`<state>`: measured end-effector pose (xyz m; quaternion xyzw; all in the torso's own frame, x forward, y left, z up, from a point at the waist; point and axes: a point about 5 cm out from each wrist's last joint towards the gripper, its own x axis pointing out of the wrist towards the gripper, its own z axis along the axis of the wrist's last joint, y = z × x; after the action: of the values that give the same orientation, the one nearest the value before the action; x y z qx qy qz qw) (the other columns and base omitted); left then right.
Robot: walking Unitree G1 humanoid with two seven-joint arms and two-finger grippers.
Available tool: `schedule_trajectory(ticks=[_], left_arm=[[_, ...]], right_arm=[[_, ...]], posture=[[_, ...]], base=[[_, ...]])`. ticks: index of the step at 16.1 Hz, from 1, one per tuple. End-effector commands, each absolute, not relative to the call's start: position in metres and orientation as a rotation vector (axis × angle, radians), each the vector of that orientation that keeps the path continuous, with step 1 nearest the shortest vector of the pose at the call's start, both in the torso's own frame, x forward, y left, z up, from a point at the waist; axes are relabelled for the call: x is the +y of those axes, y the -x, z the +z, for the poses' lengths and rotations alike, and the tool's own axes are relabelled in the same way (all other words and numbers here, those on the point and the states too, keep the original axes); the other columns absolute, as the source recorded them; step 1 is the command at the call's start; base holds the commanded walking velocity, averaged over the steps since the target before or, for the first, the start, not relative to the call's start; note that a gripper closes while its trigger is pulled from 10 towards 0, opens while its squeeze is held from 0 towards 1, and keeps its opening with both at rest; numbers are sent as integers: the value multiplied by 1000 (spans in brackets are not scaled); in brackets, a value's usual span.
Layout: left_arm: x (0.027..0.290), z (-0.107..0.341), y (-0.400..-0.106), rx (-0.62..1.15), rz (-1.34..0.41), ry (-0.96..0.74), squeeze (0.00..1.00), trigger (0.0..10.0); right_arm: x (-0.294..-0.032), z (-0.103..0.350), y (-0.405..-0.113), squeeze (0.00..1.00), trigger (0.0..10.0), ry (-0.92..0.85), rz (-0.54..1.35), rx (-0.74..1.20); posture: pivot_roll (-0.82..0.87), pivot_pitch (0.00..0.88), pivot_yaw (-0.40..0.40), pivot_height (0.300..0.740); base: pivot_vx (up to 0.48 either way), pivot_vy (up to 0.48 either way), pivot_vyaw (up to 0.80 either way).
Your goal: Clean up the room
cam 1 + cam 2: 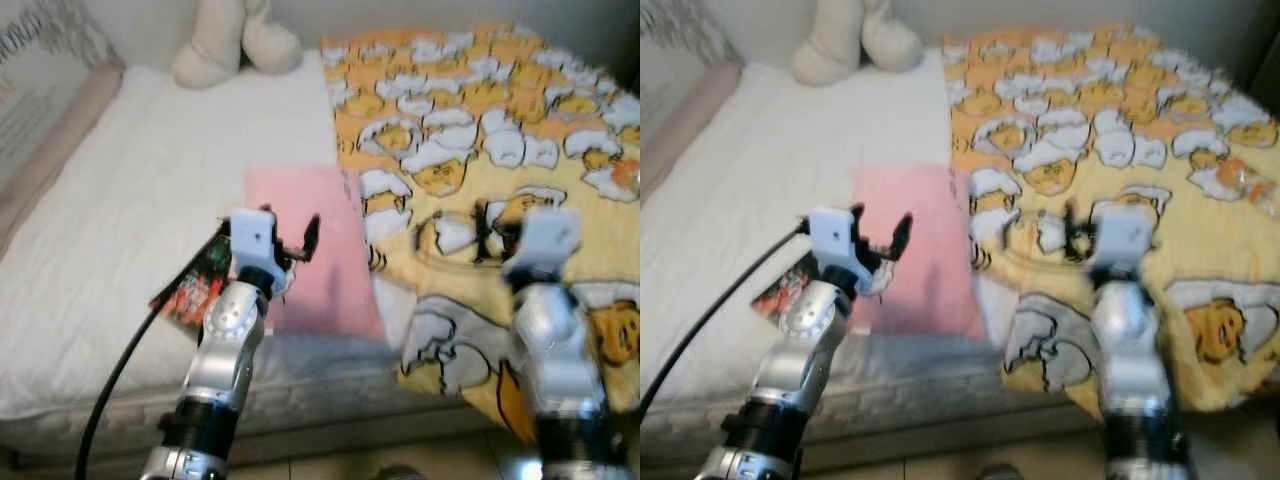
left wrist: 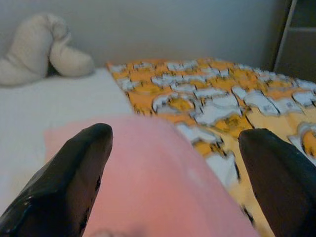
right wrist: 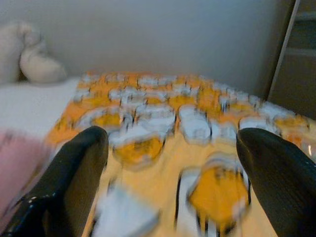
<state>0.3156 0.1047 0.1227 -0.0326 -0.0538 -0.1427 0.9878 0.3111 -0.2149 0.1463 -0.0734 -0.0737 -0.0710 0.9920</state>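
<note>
pink pillow [image 1: 305,250] is lying flat on the bed [image 1: 130,230], its edge touching the yellow patterned blanket [image 1: 500,150]. left pincer [image 1: 290,240] is hovering over the pillow, fingers spread wide. right pincer [image 1: 1080,232] is hanging above the blanket, wide too. red packet [image 1: 195,280] beside left arm; cream plush [image 1: 235,40] near the wall.
</note>
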Motion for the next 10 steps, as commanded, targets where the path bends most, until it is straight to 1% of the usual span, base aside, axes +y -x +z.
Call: schedule_trajectory(ticks=[1, 2, 3, 4, 5, 6, 7, 9, 10], left_arm=[[120, 123, -318, -109, -236, 38, 0, 10000], [123, 128, -336, -40, -233, 1, 0, 10000], [108, 119, -342, 108, -368, -66, 0, 10000], [100, 113, -342, 183, -447, -110, 0, 10000], [100, 109, -345, 274, -492, -70, 0, 10000], [113, 120, -355, 292, -475, -1, 0, 10000], [118, 125, -359, 300, -460, 28, 0, 10000], [129, 144, -368, 249, -458, -15, 0, 10000], [139, 158, -375, 221, -444, -30, 0, 10000]], right_arm=[[-203, 148, -315, 0, 10000, 112, -99, -138], [-202, 144, -329, 0, 10000, -21, -53, 43], [-202, 131, -333, 0, 10000, -93, -25, 203], [-203, 126, -333, 0, 10000, -110, -24, 253], [-201, 118, -332, 0, 10000, -158, -1, 319], [-196, 111, -332, 0, 10000, -239, 42, 394], [-194, 110, -332, 0, 10000, -260, 51, 407], [-193, 112, -332, 0, 10000, -307, 56, 417], [-193, 113, -333, 0, 10000, -371, 56, 419]], posture=[[-180, 0, 79, 740], [-169, 0, 73, 740], [-162, 0, 74, 740], [-157, 0, 74, 740], [-153, 0, 70, 740], [-159, 0, 73, 740], [-161, 0, 74, 740], [-171, 0, 78, 740], [-177, 0, 84, 740]], base=[[480, 0, 0], [480, 0, 0], [0, 0, 0], [0, 0, 0], [0, 0, 0], [0, 0, 0], [0, 0, 0], [0, 0, 0], [0, 0, 0]])
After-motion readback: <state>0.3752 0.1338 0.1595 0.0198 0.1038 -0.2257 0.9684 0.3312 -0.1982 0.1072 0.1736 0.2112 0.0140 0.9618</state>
